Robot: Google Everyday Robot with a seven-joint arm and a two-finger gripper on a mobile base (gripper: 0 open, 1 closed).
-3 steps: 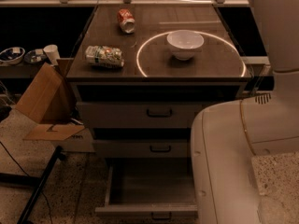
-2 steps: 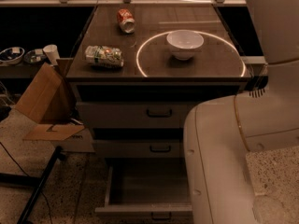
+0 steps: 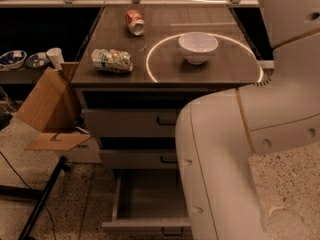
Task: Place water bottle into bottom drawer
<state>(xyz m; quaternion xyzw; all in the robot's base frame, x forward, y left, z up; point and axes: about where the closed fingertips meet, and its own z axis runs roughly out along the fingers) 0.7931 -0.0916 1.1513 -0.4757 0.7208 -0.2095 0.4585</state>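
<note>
Leftward since 0.7 s ago, the robot's white arm [image 3: 235, 159] now fills 3 to 6 o'clock and covers more of the drawer fronts. The gripper is out of sight, so its grip cannot be told, and the water bottle is not visible. At 6 o'clock the bottom drawer [image 3: 145, 196] stands pulled open below 2 shut drawers [image 3: 130, 123]. Farther off, the cabinet top [image 3: 165, 79] bears a crushed green-and-white can [image 3: 111, 60] at 10 o'clock, a white bowl [image 3: 198, 47] at 1 and a red can [image 3: 134, 22] at 11.
</note>
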